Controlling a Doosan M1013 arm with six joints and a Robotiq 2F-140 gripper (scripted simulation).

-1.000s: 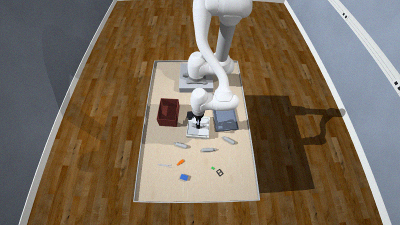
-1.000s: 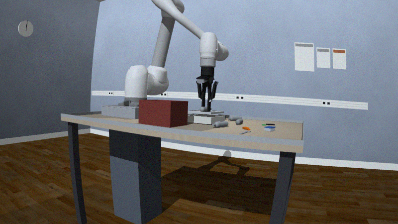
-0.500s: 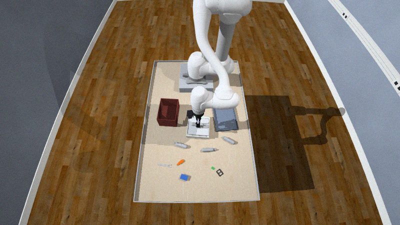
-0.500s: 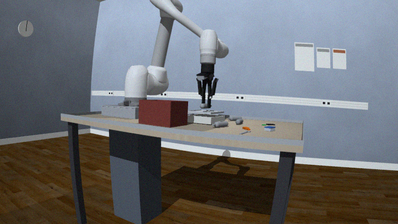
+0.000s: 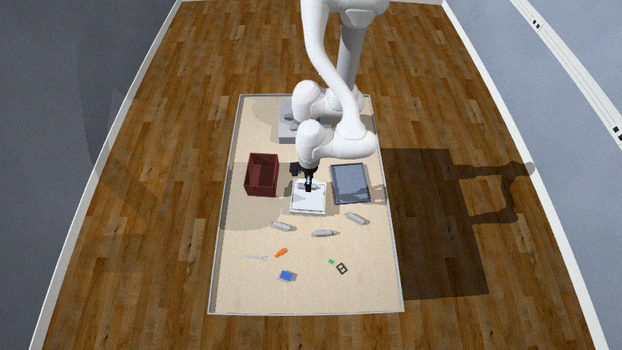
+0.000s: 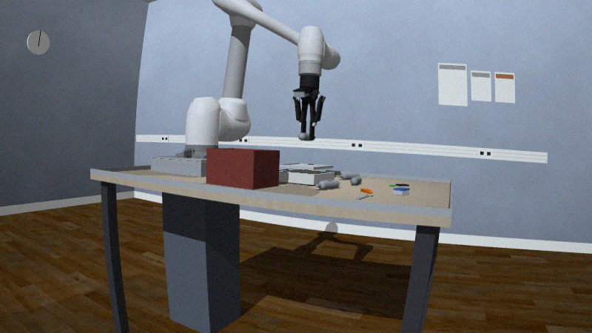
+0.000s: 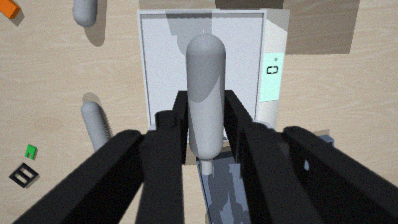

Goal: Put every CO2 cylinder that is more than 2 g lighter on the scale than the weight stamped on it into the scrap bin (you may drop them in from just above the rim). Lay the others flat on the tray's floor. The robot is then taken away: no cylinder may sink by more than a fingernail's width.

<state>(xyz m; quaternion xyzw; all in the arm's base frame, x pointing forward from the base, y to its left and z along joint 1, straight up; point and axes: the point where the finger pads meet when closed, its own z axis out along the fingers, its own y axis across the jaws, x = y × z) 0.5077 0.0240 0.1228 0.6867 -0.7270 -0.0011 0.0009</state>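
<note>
My gripper (image 7: 205, 105) is shut on a grey CO2 cylinder (image 7: 205, 95) and holds it level, well above the white scale (image 5: 308, 197); it also shows in the side view (image 6: 307, 133). The scale's display (image 7: 272, 70) reads 0. Three more grey cylinders lie on the table in front of the scale: one to the left (image 5: 281, 225), one in the middle (image 5: 324, 233) and one to the right (image 5: 355, 218). The dark red scrap bin (image 5: 261, 174) stands left of the scale. The grey tray (image 5: 349, 183) lies right of it.
Small items lie toward the table's front: an orange piece (image 5: 281, 252), a blue block (image 5: 286, 275), a green piece (image 5: 331, 261), a black frame (image 5: 341, 268) and a thin metal tool (image 5: 256, 257). The arm's grey base (image 5: 290, 124) is behind the scale.
</note>
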